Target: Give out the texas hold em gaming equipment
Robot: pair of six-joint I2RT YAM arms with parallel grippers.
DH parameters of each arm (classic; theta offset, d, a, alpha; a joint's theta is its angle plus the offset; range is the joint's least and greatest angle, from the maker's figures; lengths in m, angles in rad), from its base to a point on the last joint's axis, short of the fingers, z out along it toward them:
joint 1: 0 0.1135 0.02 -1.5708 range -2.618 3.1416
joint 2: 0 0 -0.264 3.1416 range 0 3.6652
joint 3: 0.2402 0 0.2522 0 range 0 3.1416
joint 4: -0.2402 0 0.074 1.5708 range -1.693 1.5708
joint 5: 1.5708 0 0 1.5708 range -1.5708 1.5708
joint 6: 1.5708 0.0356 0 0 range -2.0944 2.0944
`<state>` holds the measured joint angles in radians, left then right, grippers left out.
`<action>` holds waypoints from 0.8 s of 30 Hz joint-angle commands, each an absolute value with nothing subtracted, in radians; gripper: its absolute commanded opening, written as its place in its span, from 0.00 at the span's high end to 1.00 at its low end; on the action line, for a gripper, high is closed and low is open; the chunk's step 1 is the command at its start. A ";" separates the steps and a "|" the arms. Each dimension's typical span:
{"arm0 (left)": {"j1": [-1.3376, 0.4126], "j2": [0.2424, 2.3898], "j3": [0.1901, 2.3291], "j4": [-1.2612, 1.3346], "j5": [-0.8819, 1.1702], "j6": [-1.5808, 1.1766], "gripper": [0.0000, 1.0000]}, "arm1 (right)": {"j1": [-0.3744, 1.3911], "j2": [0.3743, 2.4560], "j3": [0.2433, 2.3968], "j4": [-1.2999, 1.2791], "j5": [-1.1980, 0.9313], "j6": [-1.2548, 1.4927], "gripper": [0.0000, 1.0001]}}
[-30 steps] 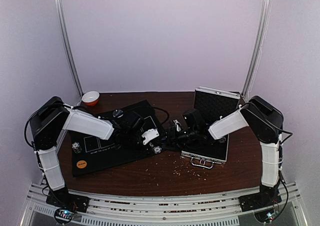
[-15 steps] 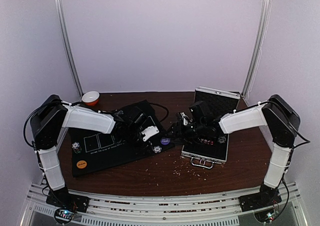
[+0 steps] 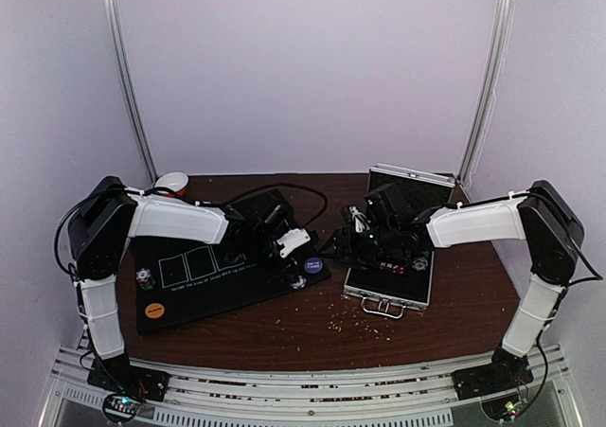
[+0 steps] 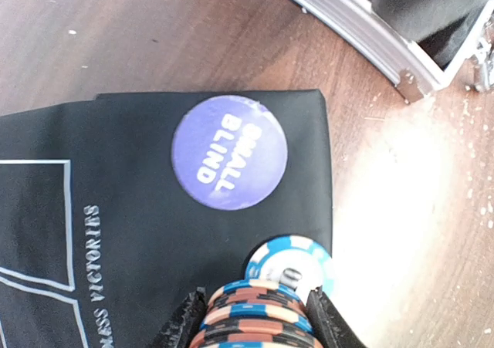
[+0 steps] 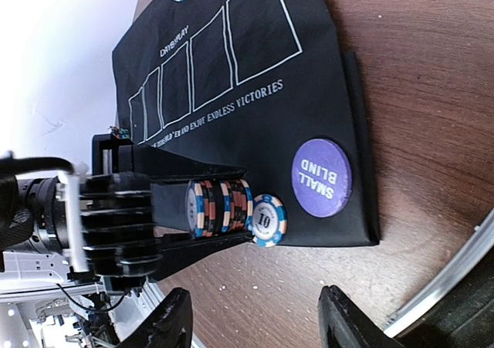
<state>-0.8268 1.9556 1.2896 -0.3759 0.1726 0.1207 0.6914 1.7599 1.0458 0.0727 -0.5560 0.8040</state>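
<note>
The top external view showed the orange button disc (image 3: pixel 153 308) on the black mat's (image 4: pixel 139 271) near left corner. Only the wrist views showed that, farther back, the left gripper (image 4: pixel 257 329) was clamped on a stack of striped poker chips (image 5: pixel 220 207). A single blue-and-white chip (image 4: pixel 289 265) lay flat just beside it, with the purple small-blind disc (image 4: pixel 229 163) beyond. The right gripper (image 5: pixel 255 325) hung with its jaws apart, holding nothing. The silver case (image 3: pixel 386 304) stood open on the right.

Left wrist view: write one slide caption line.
Left tool holds a chip stack beside a lone chip and the purple small-blind disc.
</note>
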 commanded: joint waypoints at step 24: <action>-0.876 2.077 1.389 -0.502 0.148 0.141 0.79 | 0.660 1.680 1.005 -0.010 -0.484 0.726 0.41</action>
